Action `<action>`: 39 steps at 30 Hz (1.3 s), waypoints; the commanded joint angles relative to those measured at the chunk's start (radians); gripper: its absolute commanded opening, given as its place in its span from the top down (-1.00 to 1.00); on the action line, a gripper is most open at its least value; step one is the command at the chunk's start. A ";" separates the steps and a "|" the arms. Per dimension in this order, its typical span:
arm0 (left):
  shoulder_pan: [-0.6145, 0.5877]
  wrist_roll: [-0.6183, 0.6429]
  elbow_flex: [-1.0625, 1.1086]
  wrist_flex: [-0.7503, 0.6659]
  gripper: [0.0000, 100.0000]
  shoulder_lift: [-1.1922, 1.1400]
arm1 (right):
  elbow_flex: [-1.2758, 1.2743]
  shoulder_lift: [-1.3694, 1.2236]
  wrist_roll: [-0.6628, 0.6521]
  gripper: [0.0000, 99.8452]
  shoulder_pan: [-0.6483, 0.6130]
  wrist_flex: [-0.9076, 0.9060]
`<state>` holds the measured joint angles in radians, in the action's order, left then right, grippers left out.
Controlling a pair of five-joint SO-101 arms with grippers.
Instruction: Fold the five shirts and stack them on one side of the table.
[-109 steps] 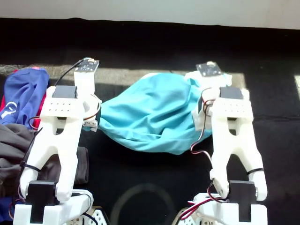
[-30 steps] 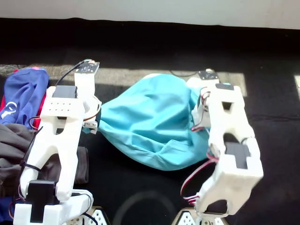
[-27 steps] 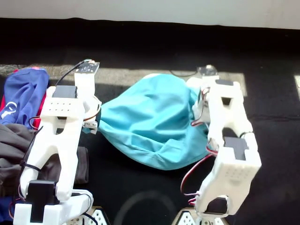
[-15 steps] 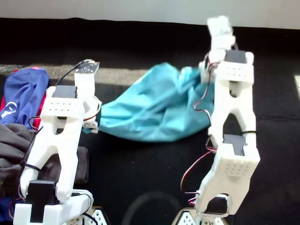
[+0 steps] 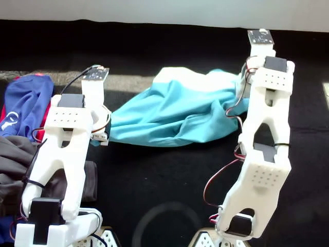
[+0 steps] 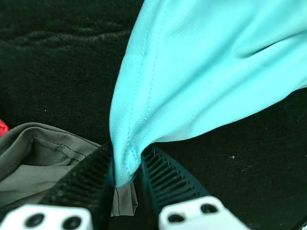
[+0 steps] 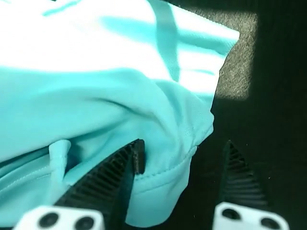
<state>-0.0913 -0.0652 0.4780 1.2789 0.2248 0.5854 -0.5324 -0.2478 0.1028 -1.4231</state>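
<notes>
Over the black table (image 5: 154, 180), white wall (image 5: 154, 10) behind, I see the teal shirt (image 5: 175, 116) strung between both arms, with spare shirts (image 5: 20, 128) heaped beside the left arm. Left wrist: left end effector (image 6: 128, 167) pinching its hem. Right wrist: right end effector (image 7: 184, 151) spread, hem against one finger.

At the left edge of the high view, the pile of shirts (image 5: 23, 110) was cut off by the frame and partly covered by the left arm (image 5: 69, 121). Toward the upper right, the right arm (image 5: 272, 82) hid the teal shirt's (image 5: 175, 116) far end.
</notes>
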 commanded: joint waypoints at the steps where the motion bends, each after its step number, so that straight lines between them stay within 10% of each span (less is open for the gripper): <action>1: -0.012 -0.005 -0.039 0.003 0.98 0.013 | 0.035 0.145 0.006 0.48 -0.015 -0.085; 16: -0.008 -0.005 -0.039 -0.002 0.98 0.013 | -0.033 0.127 -0.176 0.48 -0.283 -0.220; 39: -0.012 -0.005 -0.039 0.000 0.98 0.013 | -0.027 -0.047 -0.308 0.99 -0.013 -0.265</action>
<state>-0.0913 -0.0652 0.4780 1.2789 0.2248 0.5547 -0.5907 -0.5102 0.0430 -1.6441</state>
